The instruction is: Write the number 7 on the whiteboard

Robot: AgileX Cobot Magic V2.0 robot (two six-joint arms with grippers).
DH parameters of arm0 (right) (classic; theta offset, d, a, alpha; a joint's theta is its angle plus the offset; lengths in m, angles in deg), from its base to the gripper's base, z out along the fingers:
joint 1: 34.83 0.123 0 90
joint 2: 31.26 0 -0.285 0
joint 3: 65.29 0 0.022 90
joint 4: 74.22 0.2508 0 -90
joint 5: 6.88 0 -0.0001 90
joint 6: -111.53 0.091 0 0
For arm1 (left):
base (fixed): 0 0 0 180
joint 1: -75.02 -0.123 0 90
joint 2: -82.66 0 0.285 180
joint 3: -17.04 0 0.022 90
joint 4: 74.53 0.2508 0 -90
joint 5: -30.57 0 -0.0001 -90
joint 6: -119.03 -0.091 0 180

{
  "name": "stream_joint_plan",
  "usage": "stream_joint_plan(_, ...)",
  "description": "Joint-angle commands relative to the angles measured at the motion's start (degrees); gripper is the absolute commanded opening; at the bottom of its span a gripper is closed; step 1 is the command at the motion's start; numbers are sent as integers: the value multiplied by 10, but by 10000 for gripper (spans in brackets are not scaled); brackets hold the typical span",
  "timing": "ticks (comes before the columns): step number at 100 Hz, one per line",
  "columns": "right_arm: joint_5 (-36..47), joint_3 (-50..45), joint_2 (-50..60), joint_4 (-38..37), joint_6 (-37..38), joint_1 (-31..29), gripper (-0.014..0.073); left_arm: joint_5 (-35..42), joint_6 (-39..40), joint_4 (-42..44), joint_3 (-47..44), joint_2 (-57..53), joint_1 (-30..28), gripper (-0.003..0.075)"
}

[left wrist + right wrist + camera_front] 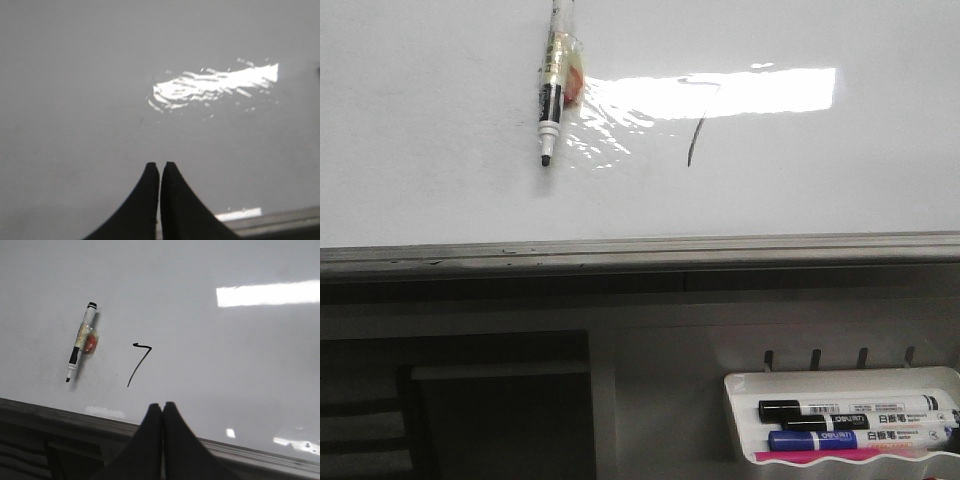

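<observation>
The whiteboard (440,150) fills the upper front view, with its grey metal edge strip (620,250) below. The number 7 (697,125) is drawn in dark marker near the board's middle, its top bar lost in glare; it shows clearly in the right wrist view (137,365). An uncapped marker (553,90) with tape and a red blob lies on the board left of the 7, and shows in the right wrist view (80,342). My left gripper (160,165) is shut and empty over bare board (75,75). My right gripper (162,405) is shut and empty near the edge strip (60,415).
A white plastic marker tray (840,385) hangs at the lower right with two black markers (850,410) and a blue marker (855,438) in it. A dark shelf opening (500,410) sits below the board at the left. Bright glare (720,95) crosses the board.
</observation>
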Motion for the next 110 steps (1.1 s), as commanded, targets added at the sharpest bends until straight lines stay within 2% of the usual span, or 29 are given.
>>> stream_joint_plan(1, 31, 14, -7, 19, -6, -4, -64, 39, 9, 2, -5, -18, -12, -20)
stream_joint_plan(45, 31, 14, -7, 19, -6, -4, -64, 14, 9, -34, -24, -18, -21, -20)
stream_joint_plan(110, 31, 14, -7, 19, -6, -4, -64, 14, 9, -34, -23, -17, -21, -20)
